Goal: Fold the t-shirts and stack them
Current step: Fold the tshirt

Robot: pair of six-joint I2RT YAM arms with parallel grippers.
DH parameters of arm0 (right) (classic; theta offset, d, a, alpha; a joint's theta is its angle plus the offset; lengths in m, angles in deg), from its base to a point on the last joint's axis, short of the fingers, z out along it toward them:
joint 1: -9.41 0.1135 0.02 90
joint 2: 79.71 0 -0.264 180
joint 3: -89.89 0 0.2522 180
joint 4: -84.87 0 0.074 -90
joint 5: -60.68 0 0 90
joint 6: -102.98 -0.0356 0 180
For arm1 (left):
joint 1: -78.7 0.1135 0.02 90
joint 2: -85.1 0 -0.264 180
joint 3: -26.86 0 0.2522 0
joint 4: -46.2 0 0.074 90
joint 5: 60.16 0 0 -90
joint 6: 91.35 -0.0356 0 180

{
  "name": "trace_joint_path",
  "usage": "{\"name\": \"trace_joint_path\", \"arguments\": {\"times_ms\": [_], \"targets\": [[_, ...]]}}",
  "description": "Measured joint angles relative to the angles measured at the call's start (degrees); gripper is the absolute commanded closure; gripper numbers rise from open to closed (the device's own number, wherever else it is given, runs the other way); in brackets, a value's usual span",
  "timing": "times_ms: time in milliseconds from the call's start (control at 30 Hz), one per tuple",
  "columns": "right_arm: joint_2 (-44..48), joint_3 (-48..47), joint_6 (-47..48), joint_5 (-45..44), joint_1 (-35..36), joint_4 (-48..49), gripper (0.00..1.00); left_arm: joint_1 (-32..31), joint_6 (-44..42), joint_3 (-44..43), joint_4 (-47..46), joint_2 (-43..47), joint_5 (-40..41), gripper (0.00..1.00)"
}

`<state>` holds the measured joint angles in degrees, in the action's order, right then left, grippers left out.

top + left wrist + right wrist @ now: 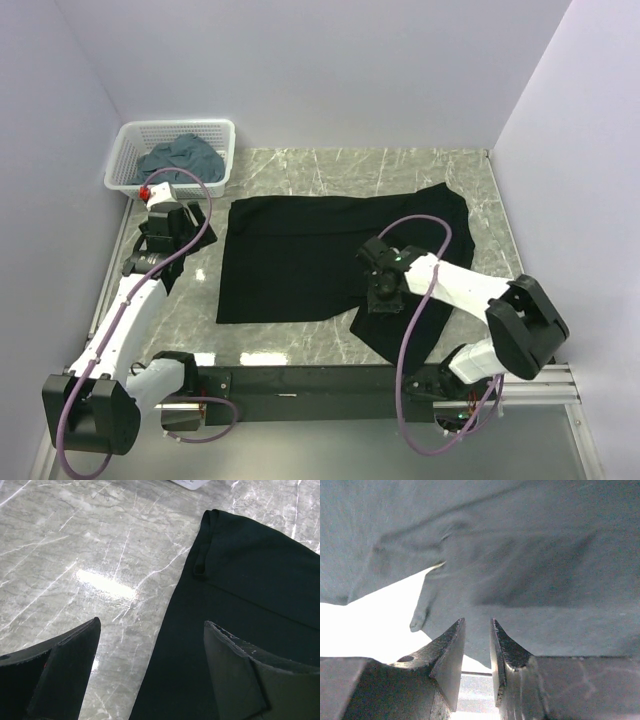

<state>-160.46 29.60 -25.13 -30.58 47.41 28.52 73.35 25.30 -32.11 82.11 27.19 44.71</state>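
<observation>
The large black t-shirt (pixel 300 260) lies spread on the marble table, its lower right part bunched toward the near edge. My left gripper (pixel 192 238) is open and empty, hovering over the shirt's left edge (pixel 250 580), with the edge between its fingers (pixel 152 622). My right gripper (pixel 383 292) sits low over the shirt's lower right part. Its jaws (pixel 477 621) stand a narrow gap apart with cloth (pixel 520 540) just beyond and below them; nothing is pinched. Slate blue-grey shirts (pixel 180 158) lie crumpled in the basket.
The white lattice basket (pixel 125 140) stands at the back left corner, just behind my left arm. Pale walls close the table on the left, back and right. Bare marble (pixel 75 555) shows left of the shirt and along the back.
</observation>
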Motion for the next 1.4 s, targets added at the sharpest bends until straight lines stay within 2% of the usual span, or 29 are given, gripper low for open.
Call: {"name": "trace_joint_path", "arguments": {"times_ms": [233,400,833,1100,1400], "targets": [[-5.18,0.39,-0.70,-0.26,6.67,-0.44,0.68,0.00,-0.02,0.00,-0.02,-0.07,0.00,0.11],[-5.51,1.09,-1.57,0.42,9.01,-2.16,0.70,0.00,0.00,0.00,0.00,-0.44,0.00,0.11],[0.00,5.49,-1.49,3.30,9.29,-9.81,0.69,0.00,-0.04,0.00,0.02,-1.33,0.02,0.11],[1.46,0.22,-1.86,0.74,8.70,-5.38,0.71,0.00,-0.04,0.00,0.02,-1.86,0.02,0.11],[-4.63,1.57,-0.48,0.17,5.86,-0.96,0.73,0.00,-0.04,0.00,0.02,-1.95,0.04,0.11]]}}
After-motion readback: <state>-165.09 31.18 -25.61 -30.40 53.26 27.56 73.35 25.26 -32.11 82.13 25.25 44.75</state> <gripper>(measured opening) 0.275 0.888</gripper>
